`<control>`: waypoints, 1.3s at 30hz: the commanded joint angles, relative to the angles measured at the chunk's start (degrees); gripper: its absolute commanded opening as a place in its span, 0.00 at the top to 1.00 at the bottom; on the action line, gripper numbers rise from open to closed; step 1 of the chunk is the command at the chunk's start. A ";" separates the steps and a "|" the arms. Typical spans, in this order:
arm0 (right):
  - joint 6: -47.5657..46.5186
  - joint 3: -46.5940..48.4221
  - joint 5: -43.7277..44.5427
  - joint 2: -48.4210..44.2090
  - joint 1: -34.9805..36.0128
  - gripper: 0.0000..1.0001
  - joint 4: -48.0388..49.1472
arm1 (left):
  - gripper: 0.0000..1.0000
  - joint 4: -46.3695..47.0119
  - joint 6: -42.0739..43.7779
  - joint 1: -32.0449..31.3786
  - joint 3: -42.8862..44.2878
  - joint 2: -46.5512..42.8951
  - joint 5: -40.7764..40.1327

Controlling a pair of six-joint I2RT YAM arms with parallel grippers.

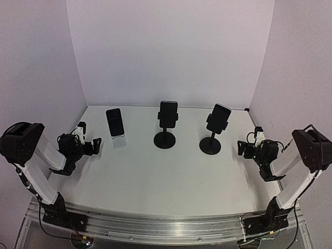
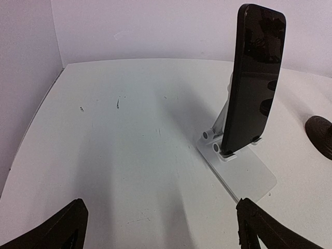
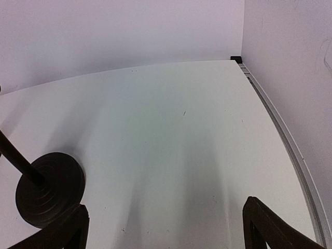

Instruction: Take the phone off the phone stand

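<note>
I log: white stand (image 2: 244, 174), black phone (image 2: 257, 78). Right of the white stand: two black stands (image 1: 165, 140), their phones (image 1: 168, 114) black. Table (image 1: 155, 179) white; walls (image 1: 166, 52) pale lilac.

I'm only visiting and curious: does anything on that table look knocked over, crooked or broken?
Nothing is toppled, spilled or broken. The one oddity is the right phone, which leans sideways on its black stand, while the middle phone sits upright. The table also shows a few small dark scuffs.

Left arm (image 1: 48, 154) and right arm (image 1: 291, 185) alike: white tubular links between bulky black joint housings. Black cables (image 1: 298, 220) looping by wrists and bases. Left gripper (image 1: 97, 147) and right gripper (image 1: 240, 149) black, with wedge-shaped fingers (image 2: 57, 231).
</note>
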 commanded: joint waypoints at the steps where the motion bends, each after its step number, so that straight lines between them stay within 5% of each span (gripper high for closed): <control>1: -0.13 0.98 -0.64 -0.46 -0.21 0.02 2.18 | 0.00 3.18 -0.45 0.23 0.94 -0.02 0.73; 9: 3.32 -0.19 8.05 -10.40 -0.21 0.02 -3.27 | 0.00 2.95 2.40 0.25 0.01 -2.94 5.20; 17: 7.01 5.11 3.40 -21.69 -0.21 0.02 -18.92 | 0.00 -8.89 2.11 0.23 0.86 -17.05 8.09; 22: 10.74 9.74 -0.68 -28.73 -0.21 0.02 -25.49 | 0.00 -16.74 2.50 0.27 3.07 -24.06 16.27; 27: 10.90 16.10 -5.86 -34.97 -0.21 0.02 -29.33 | 0.00 -23.14 12.35 0.00 7.48 -28.73 30.14; 33: 9.86 28.85 -9.39 -35.39 -0.21 0.02 -37.90 | 0.00 -35.71 17.73 -2.06 19.28 -27.39 41.55; 39: 11.20 47.56 -20.11 -25.38 5.74 0.06 -44.13 | 0.00 -52.71 20.19 -9.46 40.64 -12.95 52.05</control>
